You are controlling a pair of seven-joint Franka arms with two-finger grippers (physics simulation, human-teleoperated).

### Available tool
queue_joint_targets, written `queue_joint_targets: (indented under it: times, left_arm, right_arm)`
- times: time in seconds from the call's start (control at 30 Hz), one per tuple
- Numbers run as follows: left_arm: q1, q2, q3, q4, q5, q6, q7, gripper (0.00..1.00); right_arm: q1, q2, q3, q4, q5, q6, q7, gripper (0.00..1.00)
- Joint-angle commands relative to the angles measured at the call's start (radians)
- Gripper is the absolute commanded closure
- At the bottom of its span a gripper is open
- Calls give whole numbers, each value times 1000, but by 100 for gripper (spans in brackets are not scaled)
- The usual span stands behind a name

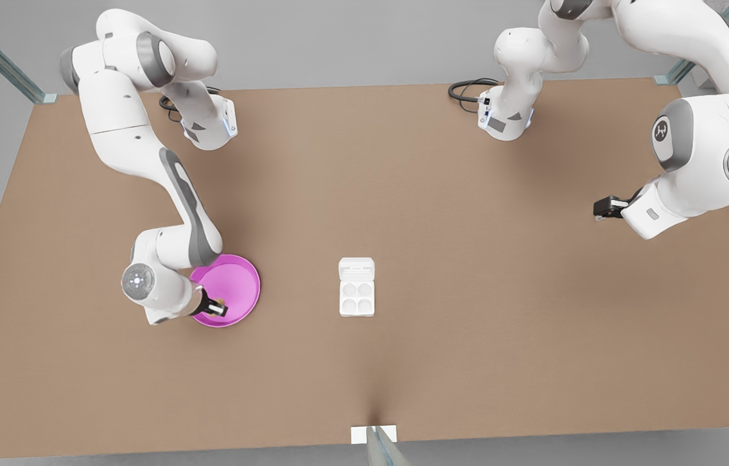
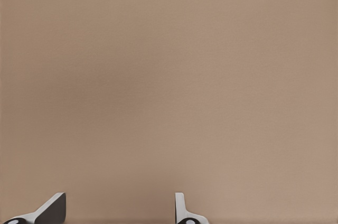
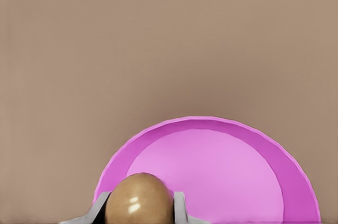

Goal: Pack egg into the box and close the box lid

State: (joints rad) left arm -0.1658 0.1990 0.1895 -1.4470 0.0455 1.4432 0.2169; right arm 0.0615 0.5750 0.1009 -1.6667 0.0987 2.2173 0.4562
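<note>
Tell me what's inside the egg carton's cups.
All four cups of the box look empty, its box lid open. The egg sits between the right gripper's fingers over the pink plate.

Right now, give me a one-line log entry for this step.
right gripper: shut on egg above plate | left gripper: open, waiting | box: empty, lid open
</note>
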Motion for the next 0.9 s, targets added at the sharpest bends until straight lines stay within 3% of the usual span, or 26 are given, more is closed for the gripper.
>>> queue_joint_targets:
  times: [0.0,0.33,0.53,0.87]
  left_arm:
    - [0,-1,1,0,0,0,1,0]
    - [2,7,1,0,0,5,1,0]
    - [2,7,1,0,0,8,1,0]
    - [3,8,5,0,0,19,1,0]
  right_arm:
    - [9,-1,5,51,-14,-117,39,60]
    - [271,230,-6,479,10,-129,535,58]
    - [432,275,-7,486,9,-36,848,58]
    - [581,312,-66,438,-5,56,1033,58]
